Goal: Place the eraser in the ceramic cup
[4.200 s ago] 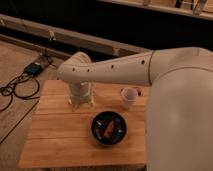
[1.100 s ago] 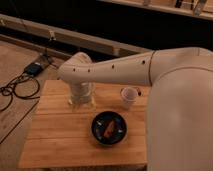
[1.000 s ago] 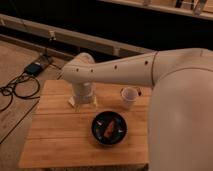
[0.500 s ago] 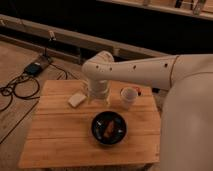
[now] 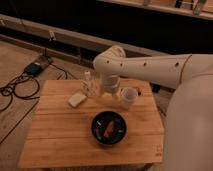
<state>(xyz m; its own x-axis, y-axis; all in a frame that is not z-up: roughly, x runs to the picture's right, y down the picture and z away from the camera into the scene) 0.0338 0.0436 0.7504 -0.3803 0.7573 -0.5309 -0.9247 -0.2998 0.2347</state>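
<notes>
The eraser (image 5: 76,99), a small pale block, lies flat on the wooden table (image 5: 55,135) at the back left. The ceramic cup (image 5: 129,97), off-white and round, stands upright at the back right. My gripper (image 5: 110,91) hangs from the white arm (image 5: 150,67) over the back of the table, between a slim clear bottle (image 5: 88,84) and the cup. It stands open and holds nothing. The eraser is about a hand's width to its left. The arm's wrist hides most of the fingers.
A wide black bowl (image 5: 109,128) with orange-brown items inside sits at the table's front centre. The clear bottle stands just right of the eraser. Cables and a power brick (image 5: 35,67) lie on the floor to the left. The robot's body (image 5: 192,130) fills the right side.
The arm has swung to the right along the back of the table, uncovering the eraser and the bottle. The gripper now hangs close to the cup.
</notes>
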